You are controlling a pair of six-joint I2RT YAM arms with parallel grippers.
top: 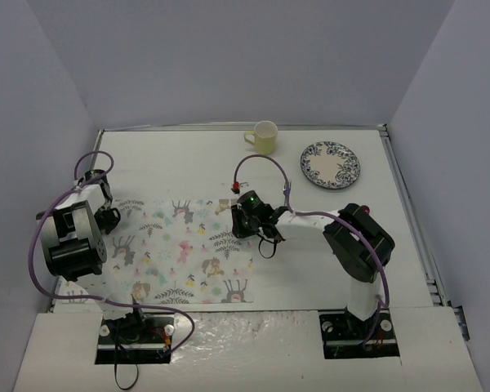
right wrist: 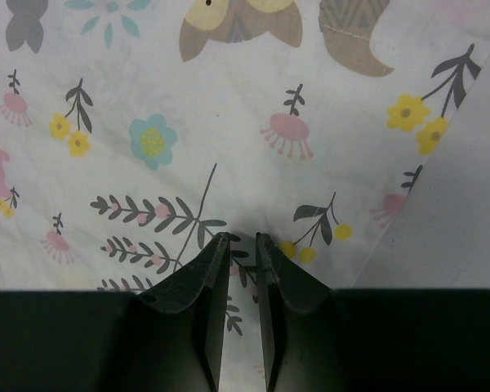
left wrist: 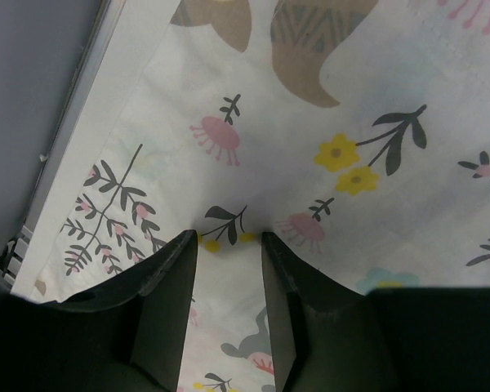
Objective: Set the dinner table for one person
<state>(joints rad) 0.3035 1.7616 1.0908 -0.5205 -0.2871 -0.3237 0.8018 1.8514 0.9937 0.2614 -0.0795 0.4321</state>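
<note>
The dinner table (top: 188, 163) is the white surface that fills the workspace and carries everything. The floral placemat (top: 188, 245) lies flat on its near half, between the two arms. This is a sensible base for a single setting, close to where a diner would sit. A pale yellow mug (top: 263, 137) and a blue-patterned plate (top: 330, 163) stand well apart from the placemat at the far side of the surface. Judging by that, the setting has only its base down and the crockery is yet to be brought onto the cloth.

Both arms reach low over the placemat, one toward each end, as suits spreading or squaring a cloth.

The left end effector (left wrist: 229, 241) hovers at the cloth's left margin, with a strip of bare surface just beside it. Its jaws stand clearly apart and the print shows plainly in the gap. It looks released, with nothing clamped between the fingers.

The right end effector (right wrist: 241, 238) sits near the cloth's right border, where the printed edge gives way to bare surface. Its jaws are parted by only a narrow slit and no fold of cloth is visible in it, so it too looks let go. The wrist view does not show whether either set of fingertips brushes the fabric.
</note>
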